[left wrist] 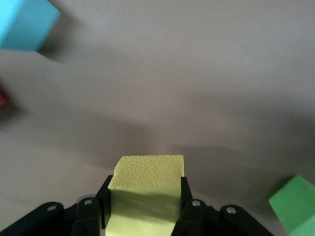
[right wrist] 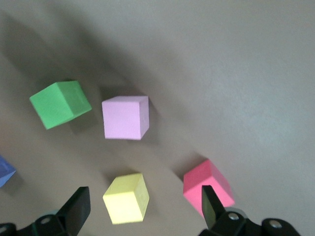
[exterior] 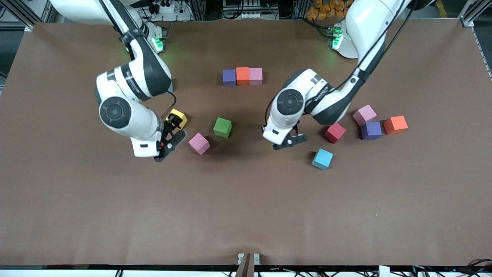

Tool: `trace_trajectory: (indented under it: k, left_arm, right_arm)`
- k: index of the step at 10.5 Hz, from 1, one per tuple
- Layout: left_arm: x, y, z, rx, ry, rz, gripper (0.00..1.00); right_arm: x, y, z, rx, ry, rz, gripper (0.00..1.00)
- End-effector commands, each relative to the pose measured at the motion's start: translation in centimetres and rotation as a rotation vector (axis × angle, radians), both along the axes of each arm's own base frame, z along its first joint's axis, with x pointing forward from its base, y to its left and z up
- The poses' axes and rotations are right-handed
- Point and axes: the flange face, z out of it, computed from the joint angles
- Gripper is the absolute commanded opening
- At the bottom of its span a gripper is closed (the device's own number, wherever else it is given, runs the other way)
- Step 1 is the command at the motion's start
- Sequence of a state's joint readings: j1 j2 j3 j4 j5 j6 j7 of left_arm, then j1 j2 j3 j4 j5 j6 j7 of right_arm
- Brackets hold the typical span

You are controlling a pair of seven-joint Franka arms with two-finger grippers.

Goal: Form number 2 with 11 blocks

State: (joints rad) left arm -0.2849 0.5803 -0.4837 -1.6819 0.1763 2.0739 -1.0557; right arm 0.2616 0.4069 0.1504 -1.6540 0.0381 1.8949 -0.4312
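Note:
My left gripper [exterior: 289, 141] is shut on a yellow block [left wrist: 146, 187], held above bare table between the green block [exterior: 222, 127] and a red block [exterior: 334, 132]; the hand hides that block in the front view. My right gripper [exterior: 170, 141] hangs open over a second yellow block [right wrist: 126, 198], which shows between its fingers [right wrist: 78, 206] with a reddish-pink block [right wrist: 206, 186] beside it. A pink block [exterior: 199, 143] lies close by. A purple [exterior: 229, 77], orange [exterior: 242, 75] and pink block [exterior: 255, 75] sit in a touching row nearer the robot bases.
Toward the left arm's end lie a blue block [exterior: 322, 159], a pink block [exterior: 364, 114], a purple block [exterior: 371, 130] and an orange block [exterior: 395, 124]. The brown table [exterior: 246, 215] stretches bare toward the front camera.

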Motion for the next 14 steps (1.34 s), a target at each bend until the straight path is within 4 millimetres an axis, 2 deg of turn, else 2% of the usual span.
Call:
trace_trajectory:
  k: [1, 3, 5, 8, 11, 14]
  left_arm:
    - [-3.8, -2.4, -1.5, 0.018, -0.019, -0.109, 0.35]
    - [-7.9, -4.2, -3.4, 0.03, -0.011, -0.183, 0.35]
    - [-11.3, -4.4, -4.9, -0.003, -0.04, -0.22, 0.35]
    - [-15.5, -4.6, -6.0, -0.051, -0.066, -0.278, 0.35]
    - [-18.2, -5.0, -6.1, -0.04, -0.086, -0.366, 0.35]
    - [-19.2, -5.0, -6.5, -0.028, -0.086, -0.394, 0.35]
  right_arm:
    - [-0.9, 3.6, -3.0, -0.014, -0.033, 0.06, 1.0]
    - [-2.4, 3.6, -7.0, 0.009, -0.08, 0.06, 1.0]
    - [-3.5, 3.7, -9.3, 0.023, -0.109, 0.062, 1.0]
    - [-4.4, 4.1, -12.9, 0.036, -0.119, 0.006, 1.0]
    - [-5.9, 6.3, -14.1, 0.02, -0.099, -0.045, 1.0]
    - [-5.6, 5.8, -15.8, 0.023, -0.099, -0.06, 1.0]
